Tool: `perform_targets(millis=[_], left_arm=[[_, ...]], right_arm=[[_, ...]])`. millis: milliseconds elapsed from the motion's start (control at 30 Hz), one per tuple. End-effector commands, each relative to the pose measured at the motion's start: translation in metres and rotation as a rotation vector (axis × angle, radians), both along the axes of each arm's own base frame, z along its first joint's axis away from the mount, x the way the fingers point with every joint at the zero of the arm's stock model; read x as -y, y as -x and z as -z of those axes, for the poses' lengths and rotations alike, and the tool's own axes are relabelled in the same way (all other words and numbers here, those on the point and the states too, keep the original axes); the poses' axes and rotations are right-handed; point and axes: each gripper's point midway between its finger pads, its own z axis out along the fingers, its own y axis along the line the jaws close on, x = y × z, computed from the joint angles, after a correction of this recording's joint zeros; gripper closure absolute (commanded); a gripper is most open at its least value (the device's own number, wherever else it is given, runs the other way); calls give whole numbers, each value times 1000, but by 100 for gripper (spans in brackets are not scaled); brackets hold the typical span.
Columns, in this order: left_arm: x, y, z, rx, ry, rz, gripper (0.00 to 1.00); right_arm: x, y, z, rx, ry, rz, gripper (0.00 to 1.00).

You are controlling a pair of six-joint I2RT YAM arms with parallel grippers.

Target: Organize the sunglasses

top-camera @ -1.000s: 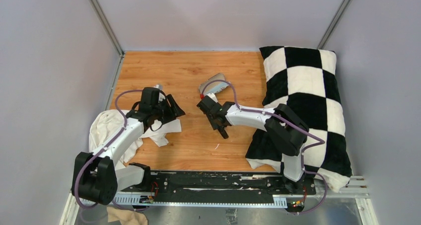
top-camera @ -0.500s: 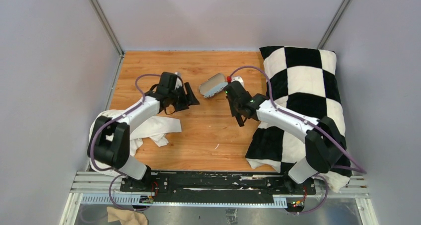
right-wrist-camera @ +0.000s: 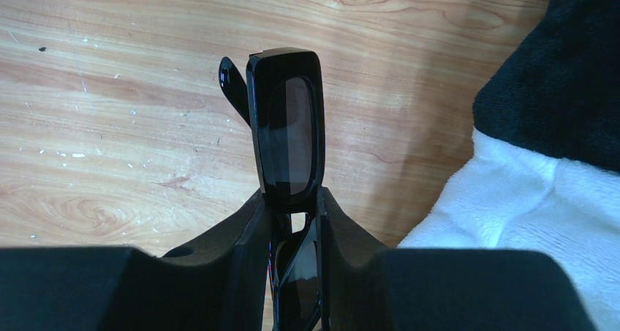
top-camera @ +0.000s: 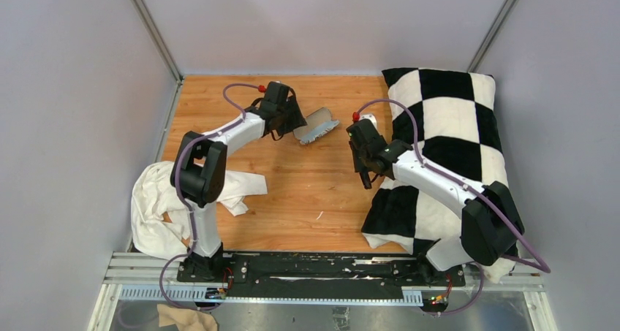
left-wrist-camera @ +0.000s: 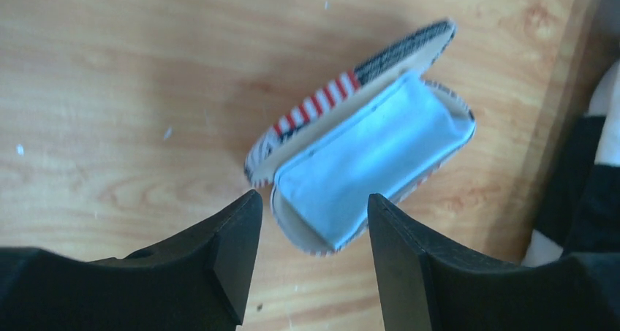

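Note:
The black folded sunglasses (right-wrist-camera: 286, 134) are clamped between my right gripper's (right-wrist-camera: 291, 199) fingers, one lens sticking out past the tips above the wood floor. In the top view this gripper (top-camera: 362, 167) hangs by the pillow's left edge, right of the case. The tan-grey case (top-camera: 317, 125) lies open at the back middle. In the left wrist view its striped lid (left-wrist-camera: 351, 82) is tipped back and a light-blue cloth (left-wrist-camera: 373, 152) lies in its tray. My left gripper (left-wrist-camera: 313, 199) is open, its fingers straddling the case's near end; it also shows in the top view (top-camera: 295, 119).
A black-and-white checkered pillow (top-camera: 446, 148) fills the right side, close to the right arm. A crumpled white cloth (top-camera: 157, 199) lies at the front left. A tan rag (top-camera: 175, 318) sits below the rail. Grey walls enclose the wooden floor (top-camera: 292, 199).
My left arm swung from the white cloth back and right to the case. My right arm carried the sunglasses right, away from the case, to the pillow's edge.

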Motion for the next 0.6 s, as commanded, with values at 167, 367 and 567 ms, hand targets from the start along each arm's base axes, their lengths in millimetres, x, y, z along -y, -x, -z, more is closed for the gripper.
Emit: perform_targets(millis=[167,367,567], left_arm=[[-11,-29,23,24,-123,-31,48],[-22,-24,32,21,-191,-15,48],[-14,-26,41,32,-182,49,49]], right_arm=[[11,8,-2,-13,-7,25,80],[10,8,0,-19,-9,26,80],[8,8,1,-28,-17,22,80]])
